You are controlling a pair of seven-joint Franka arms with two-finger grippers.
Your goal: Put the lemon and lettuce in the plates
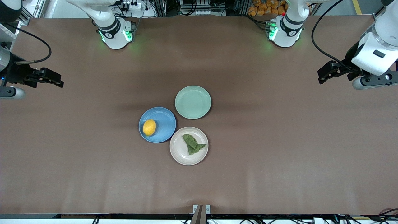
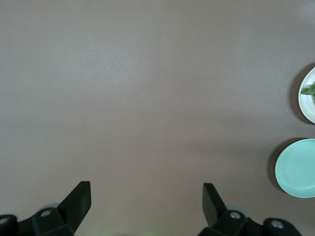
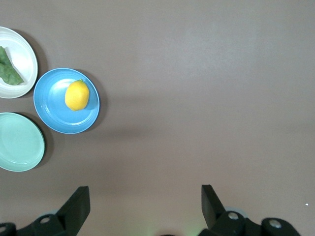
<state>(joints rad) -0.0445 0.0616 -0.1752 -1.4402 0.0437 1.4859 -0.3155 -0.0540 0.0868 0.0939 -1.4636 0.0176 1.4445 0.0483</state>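
Plates sit together near the middle of the brown, matte, slightly wrinkled table cover (image 1: 279, 155), three of them in a tight cluster, rims almost touching. The small oval yellow-orange lemon (image 1: 149, 127) lies in the round shallow blue plate (image 1: 164, 123), off its centre toward the right arm's end; its skin looks smooth and a little shiny. The flat crinkled dark green lettuce leaf (image 1: 192, 144), folded and veined, rests in the round cream plate (image 1: 180, 149), which is the plate nearest to the front camera. The pale mint-green plate (image 1: 192, 102), farthest from that camera, holds nothing. Both items being inside their plates, the task appears to be finished, and this seems to be the reason why the arms are drawn away to the two ends of the table. The right gripper (image 1: 57, 81) hangs over bare table at the right arm's end, and its black fingers (image 3: 78, 204) are spread wide apart with nothing between them. The left gripper (image 1: 323, 76) waits over bare table at the left arm's end, fingers (image 2: 81, 199) also wide apart and holding nothing.
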